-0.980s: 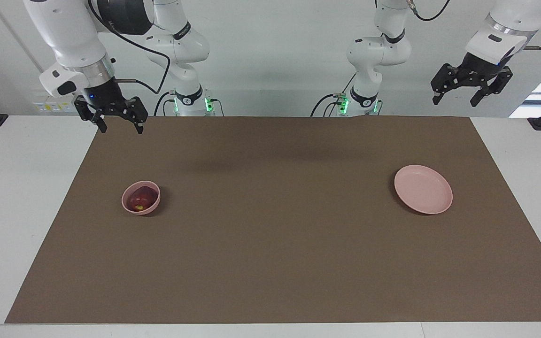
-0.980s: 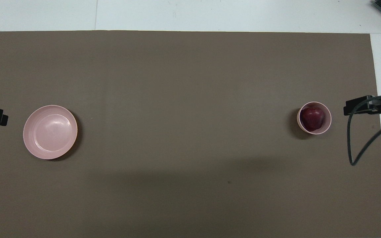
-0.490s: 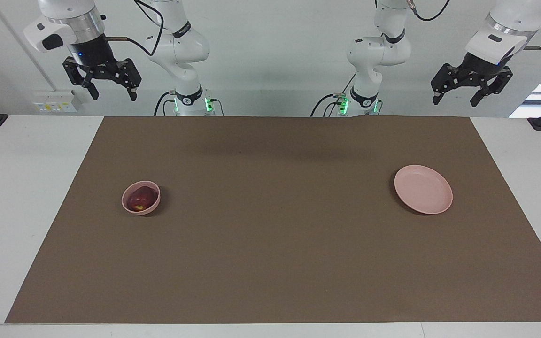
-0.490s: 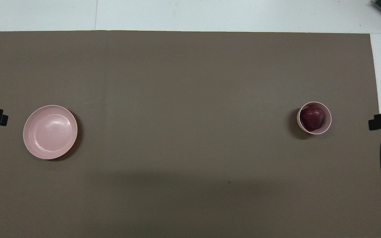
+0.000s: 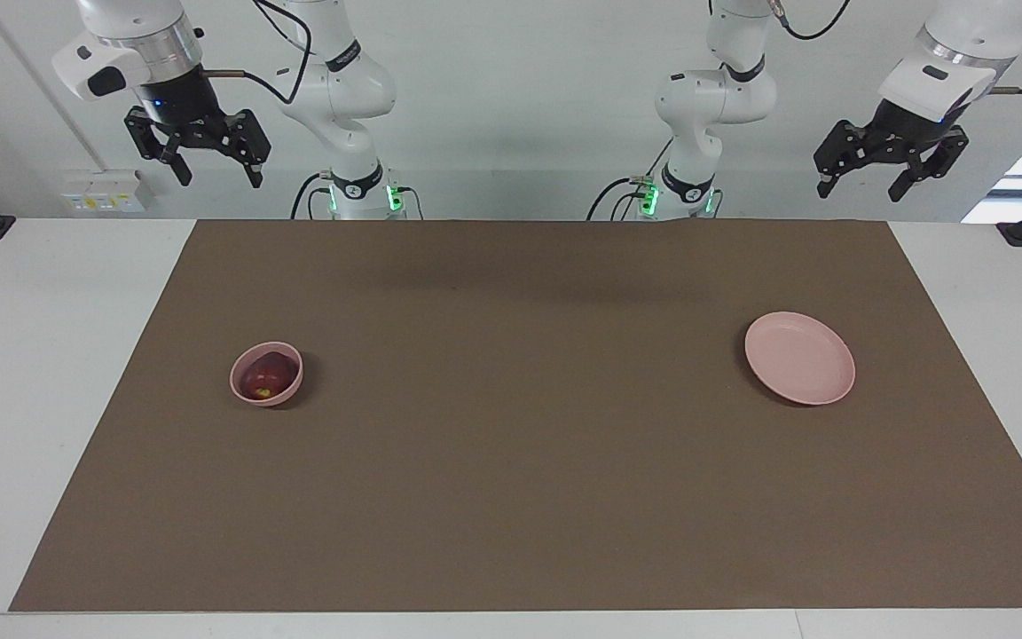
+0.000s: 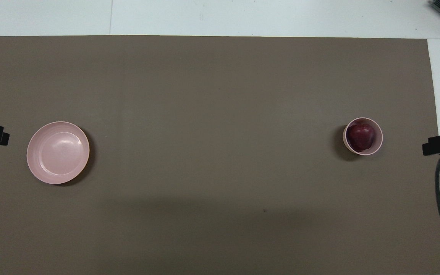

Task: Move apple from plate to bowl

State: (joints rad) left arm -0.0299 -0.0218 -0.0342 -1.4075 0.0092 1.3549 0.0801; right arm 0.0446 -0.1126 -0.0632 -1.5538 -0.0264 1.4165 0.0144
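White wall and two white arm bases fill the top of the facing view, above a white counter (image 5: pixel 50 373) covered by a wide brown mat (image 5: pixel 529 444). At the upper left of the frame the right gripper (image 5: pixel 214 173) hangs in the air over the counter's edge, its black jaws spread apart and holding nothing. At the upper right the left gripper (image 5: pixel 861 186) hangs likewise, jaws released and empty. In the left half of the frame, at mid-height, stands the small deep pale pink bowl (image 5: pixel 249 388); inside it lies the small round dark red apple (image 5: pixel 266 377), showing a yellowish patch low on its skin. In the right half, at about the same height, sits the flat pale pink round plate (image 5: pixel 800 358), bare.

Seen from overhead, the brown mat (image 6: pixel 212 95) fills nearly the whole frame. At mid-right the bowl (image 6: pixel 379 142) holds the apple (image 6: pixel 361 137), glossy, deep red, with a dimple at its top. At mid-left lies the plate (image 6: pixel 58 152), with a faint sheen on its surface. Only dark tips show at the left and right edges.
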